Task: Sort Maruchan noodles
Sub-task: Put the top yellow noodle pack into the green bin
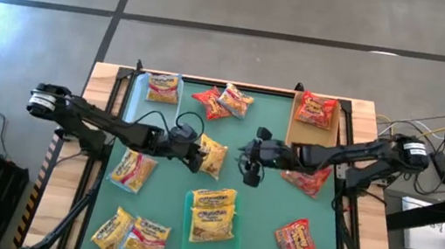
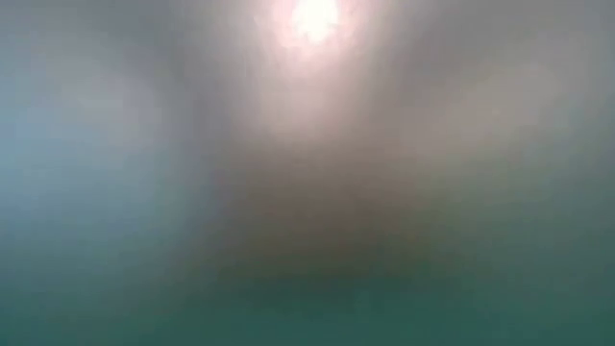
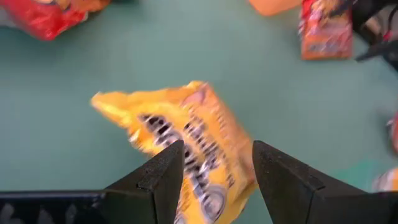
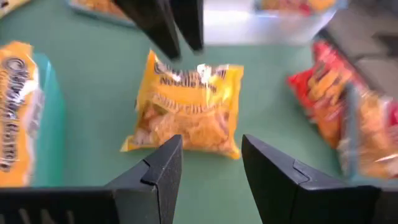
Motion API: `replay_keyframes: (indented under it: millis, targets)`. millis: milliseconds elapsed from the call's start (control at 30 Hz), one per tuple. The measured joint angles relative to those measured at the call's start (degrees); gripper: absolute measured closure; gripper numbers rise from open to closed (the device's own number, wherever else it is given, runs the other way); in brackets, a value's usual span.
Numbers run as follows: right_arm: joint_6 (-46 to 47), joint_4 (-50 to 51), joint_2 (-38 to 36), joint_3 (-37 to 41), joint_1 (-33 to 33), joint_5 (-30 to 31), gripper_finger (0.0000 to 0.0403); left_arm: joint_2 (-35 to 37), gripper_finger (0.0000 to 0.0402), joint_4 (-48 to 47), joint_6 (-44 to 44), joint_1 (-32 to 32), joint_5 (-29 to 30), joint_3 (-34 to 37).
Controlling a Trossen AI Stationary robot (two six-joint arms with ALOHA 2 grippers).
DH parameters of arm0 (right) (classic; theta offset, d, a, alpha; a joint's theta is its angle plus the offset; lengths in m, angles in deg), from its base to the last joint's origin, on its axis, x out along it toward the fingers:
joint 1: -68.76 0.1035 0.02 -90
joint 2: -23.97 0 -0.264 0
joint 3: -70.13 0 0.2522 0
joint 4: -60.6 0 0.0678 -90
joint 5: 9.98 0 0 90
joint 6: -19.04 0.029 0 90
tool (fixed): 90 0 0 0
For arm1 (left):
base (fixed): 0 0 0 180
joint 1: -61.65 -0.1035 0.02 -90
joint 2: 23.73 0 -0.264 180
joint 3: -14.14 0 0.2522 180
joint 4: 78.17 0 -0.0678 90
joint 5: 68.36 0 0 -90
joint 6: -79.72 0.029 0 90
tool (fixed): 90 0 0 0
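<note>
Ramen packets lie scattered over the green table. One yellow packet [image 1: 212, 157] [image 3: 186, 140] [image 4: 189, 109] lies flat near the middle. My left gripper [image 1: 198, 153] [image 3: 217, 171] is open some way above it, with its fingers over the packet's left end. My right gripper [image 1: 252, 162] [image 4: 211, 168] is open a little to the packet's right, pointing toward it and holding nothing. Other yellow packets [image 1: 134, 170] lie on the left. Red packets [image 1: 299, 245] lie on the right. The low view is a blur. My left gripper's open fingers [image 3: 165, 171] hover above the yellow packet's left end [image 3: 208, 186], slanting down from the table's left. The packet lies flat on the table. The fingers do not touch it.
A green tray [image 1: 186, 247] at the near edge holds yellow packets [image 1: 213, 214]. A clear tray [image 1: 140, 86] at the far left holds one packet. A tan tray [image 1: 297, 131] at the far right holds a red packet [image 1: 317, 109]. Two packets [image 1: 224, 101] lie far centre, and a red one [image 1: 307, 180] lies under the right arm.
</note>
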Motion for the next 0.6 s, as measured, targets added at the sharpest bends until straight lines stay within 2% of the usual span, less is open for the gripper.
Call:
replay_keyframes:
  millis: [100, 333, 600]
  targets:
    - [1.1, -0.8, 2.53, 0.09, -2.41, -6.45, 0.0248, 1.46, 0.0228, -4.76, -0.31, 0.01, -0.14, 0.0]
    - [2.21, -10.73, 8.79, 0.11, -4.06, -13.77, 0.0248, 2.11, 0.0228, -7.06, -0.38, 0.02, -2.71, 0.0]
    - [3.87, -15.41, 13.55, 0.03, -4.92, -14.66, 0.0248, 1.85, 0.0228, -7.03, 2.83, 0.02, -1.59, 0.59]
